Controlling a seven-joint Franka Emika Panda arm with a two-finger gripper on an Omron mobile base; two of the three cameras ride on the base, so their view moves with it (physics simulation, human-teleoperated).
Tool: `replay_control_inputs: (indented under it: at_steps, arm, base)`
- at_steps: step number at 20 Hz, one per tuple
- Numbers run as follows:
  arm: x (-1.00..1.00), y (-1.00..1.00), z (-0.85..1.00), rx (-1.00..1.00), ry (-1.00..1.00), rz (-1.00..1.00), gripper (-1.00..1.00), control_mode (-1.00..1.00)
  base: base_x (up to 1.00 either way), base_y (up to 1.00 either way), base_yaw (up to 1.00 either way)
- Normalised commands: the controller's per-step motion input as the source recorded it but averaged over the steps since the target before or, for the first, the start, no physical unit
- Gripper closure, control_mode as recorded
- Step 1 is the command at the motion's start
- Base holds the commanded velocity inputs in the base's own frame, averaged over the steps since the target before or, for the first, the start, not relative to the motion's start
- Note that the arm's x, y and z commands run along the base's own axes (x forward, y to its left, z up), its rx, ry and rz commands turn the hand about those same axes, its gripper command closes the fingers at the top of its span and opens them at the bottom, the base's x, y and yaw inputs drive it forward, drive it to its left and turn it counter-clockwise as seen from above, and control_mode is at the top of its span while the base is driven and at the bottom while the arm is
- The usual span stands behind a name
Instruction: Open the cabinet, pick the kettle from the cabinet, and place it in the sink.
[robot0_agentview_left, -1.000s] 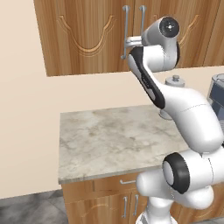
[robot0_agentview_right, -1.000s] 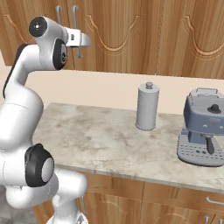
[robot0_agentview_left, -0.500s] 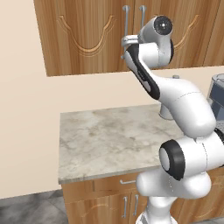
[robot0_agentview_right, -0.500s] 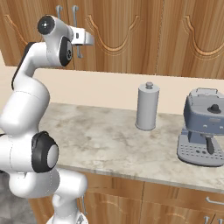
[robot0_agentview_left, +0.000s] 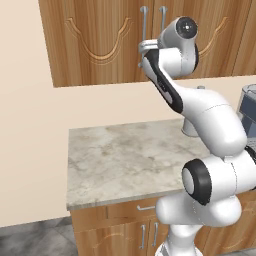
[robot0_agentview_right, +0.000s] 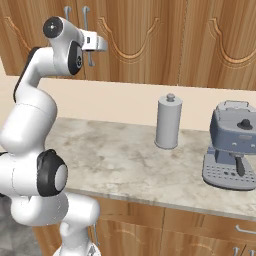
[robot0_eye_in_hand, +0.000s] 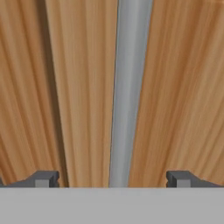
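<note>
A: The cabinet (robot0_agentview_left: 110, 42) is where it all begins, up on the wall above the marble counter (robot0_agentview_left: 125, 160), both doors closed, so the kettle must be somewhere behind them, out of sight.

B: And look at the gripper (robot0_eye_in_hand: 113, 178), right up against the wood! Fingers (robot0_eye_in_hand: 43, 178) spread wide apart, nothing between them but air, and that silver bar handle (robot0_eye_in_hand: 127, 87) running straight down the middle of the gap.

A: From the side the hand (robot0_agentview_right: 92, 42) sits level with the paired handles (robot0_agentview_left: 145, 30), at the seam between the doors. Which handle it is, I can't say for certain.

B: How will that door behave, you reckon?

A: Stiff and solid, I'd judge, a rigid panel on hinges. Nothing fragile. The bar is smooth metal though, so likely slippery; it wants a firm pinch across the bar, then a pull that follows the door's arc.

B: Mid-bar looks the sensible place to take hold, as lined up now.

A: Agreed. Meanwhile the grey canister (robot0_agentview_right: 168, 122) and the coffee machine (robot0_agentview_right: 231, 145) stand on the counter, well clear of the action.
</note>
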Motion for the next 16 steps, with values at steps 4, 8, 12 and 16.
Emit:
replay_control_inputs:
  at_steps: [4, 8, 12, 16]
  arm:
    - [0.09, 0.11, -0.12, 0.02, 0.0, -0.04, 1.0, -1.0]
    - [0.04, 0.24, -0.13, 0.03, 0.0, -0.09, 1.0, -1.0]
    - [0.01, 0.21, -0.07, 0.03, 0.0, -0.06, 1.0, -1.0]
    - [-0.07, 0.05, -0.03, 0.13, 0.05, 0.0, 1.0, -1.0]
  base:
    - [0.0, 0.0, 0.0]
    - [0.0, 0.0, 0.0]
    - [0.0, 0.0, 0.0]
    - [0.0, 0.0, 0.0]
